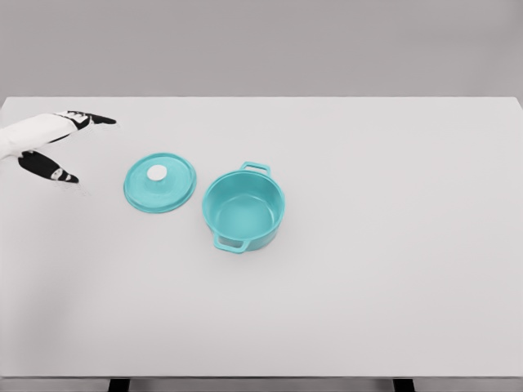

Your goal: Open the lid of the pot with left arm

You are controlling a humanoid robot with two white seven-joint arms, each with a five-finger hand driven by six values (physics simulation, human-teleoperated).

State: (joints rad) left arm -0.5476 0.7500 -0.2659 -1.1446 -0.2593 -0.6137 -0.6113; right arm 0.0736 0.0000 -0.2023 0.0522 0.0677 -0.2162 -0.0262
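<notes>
Head view: the teal pot (243, 211) stands uncovered on the white table (392, 286), with its lid (160, 182) lying flat just beside it on the left, white knob (156, 172) facing up. Farther left of the pot, the left hand (51, 143) hovers with fingers spread, holding nothing.

Bright, even, diffuse light (no glare), faint soft shadows, slightly soft focus throughout.
</notes>
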